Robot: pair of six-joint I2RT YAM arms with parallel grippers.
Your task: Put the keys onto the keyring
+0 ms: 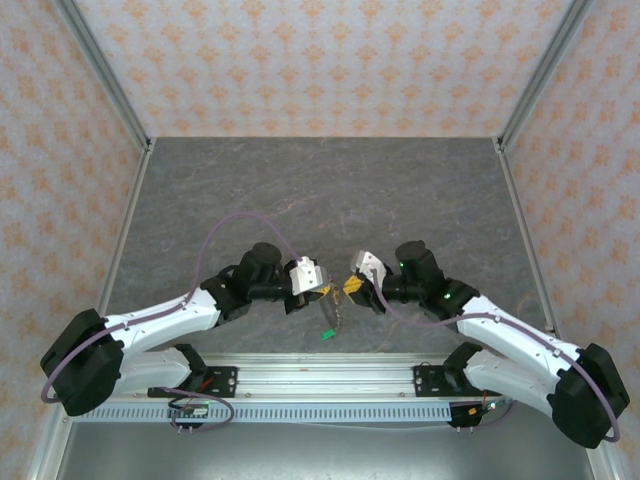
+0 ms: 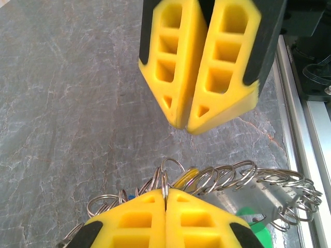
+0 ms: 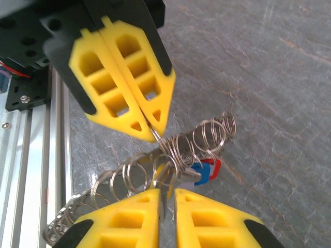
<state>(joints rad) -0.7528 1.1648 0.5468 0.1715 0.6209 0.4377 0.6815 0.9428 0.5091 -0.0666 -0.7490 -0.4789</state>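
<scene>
A grey marbled surface (image 1: 320, 190) sits inside patterned walls (image 1: 320, 60), with metal posts at its corners and a rail (image 1: 320, 375) along its near edge. The two arms meet tip to tip just inside the middle of the near edge. From there, open surface runs to the far edge and out to both side edges.

The left end effector (image 2: 166, 192) is fully closed, and one loop of the keyring (image 2: 243, 175) is nipped between its yellow fingertips. The keyring is a coil of thin wire rings that trails away towards the rail. It hangs between the two tips, close to the near edge.

The right end effector (image 3: 166, 194) faces the left one, near it but apart. Its jaws stand a narrow slit apart and a strip of metal hangs beyond the tips. They do not pinch it.

A blue key (image 3: 202, 174) and a red key (image 3: 215, 165) sit touching each other on the coil beside the right tips. A green key (image 1: 326, 334) lies at the coil's low end, nearest the rail.
</scene>
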